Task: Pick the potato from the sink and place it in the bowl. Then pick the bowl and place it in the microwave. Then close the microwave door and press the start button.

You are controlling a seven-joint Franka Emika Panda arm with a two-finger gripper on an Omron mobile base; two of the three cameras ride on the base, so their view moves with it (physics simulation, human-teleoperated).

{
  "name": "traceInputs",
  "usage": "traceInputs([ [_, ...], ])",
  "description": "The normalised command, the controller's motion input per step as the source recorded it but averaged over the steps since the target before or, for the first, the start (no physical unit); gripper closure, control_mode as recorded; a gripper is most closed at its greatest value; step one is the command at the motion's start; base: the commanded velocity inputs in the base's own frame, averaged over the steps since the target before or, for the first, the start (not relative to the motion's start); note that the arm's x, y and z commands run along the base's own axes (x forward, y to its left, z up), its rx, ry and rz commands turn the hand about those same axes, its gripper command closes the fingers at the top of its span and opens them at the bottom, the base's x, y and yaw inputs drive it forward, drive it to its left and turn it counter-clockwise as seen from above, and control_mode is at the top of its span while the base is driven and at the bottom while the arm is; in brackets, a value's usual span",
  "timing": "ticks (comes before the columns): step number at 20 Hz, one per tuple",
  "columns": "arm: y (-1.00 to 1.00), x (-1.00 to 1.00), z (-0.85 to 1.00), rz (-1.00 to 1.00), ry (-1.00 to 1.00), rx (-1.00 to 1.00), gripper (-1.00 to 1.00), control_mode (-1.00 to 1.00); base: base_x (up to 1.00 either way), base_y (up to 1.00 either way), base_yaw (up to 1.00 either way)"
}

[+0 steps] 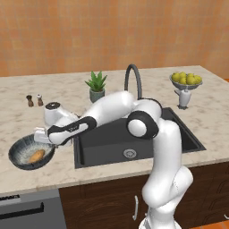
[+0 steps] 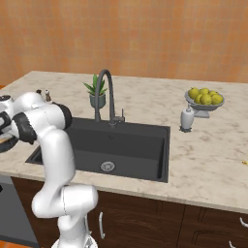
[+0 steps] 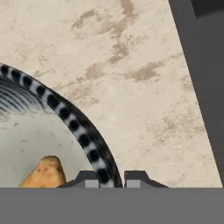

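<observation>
The potato [image 1: 36, 156] lay inside the bowl [image 1: 18, 150], left of the sink [image 1: 107, 141]. The gripper [image 3: 109, 177] was at the bowl's rim, one fingertip on each side; whether it pinched it, I cannot tell.

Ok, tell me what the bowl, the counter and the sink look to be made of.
Bowl: probably glazed ceramic, judging by its streaked dark rim and pale smooth inside. Counter: looks like polished stone, beige with brown mottling. Sink: matte black, composite or coated metal; only its drain looks steel.
</observation>
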Motion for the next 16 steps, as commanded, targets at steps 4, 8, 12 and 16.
traceInputs([
  [4, -0.75, -0.43, 0.69, -0.07, -0.17, 0.0, 1.0, -1.0, 0.0, 0.0, 0.0],
  [8, -1.0, -0.57, 1.0, -0.08, -0.14, 0.01, 1.0, -1.0, 0.0, 0.0, 0.0],
  [12, -1.0, -0.57, 0.82, -0.21, 0.0, 0.1, 1.0, -1.0, 0.0, 0.0, 0.0],
  [16, -1.0, -0.44, 0.53, -0.35, 0.08, 0.26, 1.0, -1.0, 0.0, 0.0, 0.0],
])
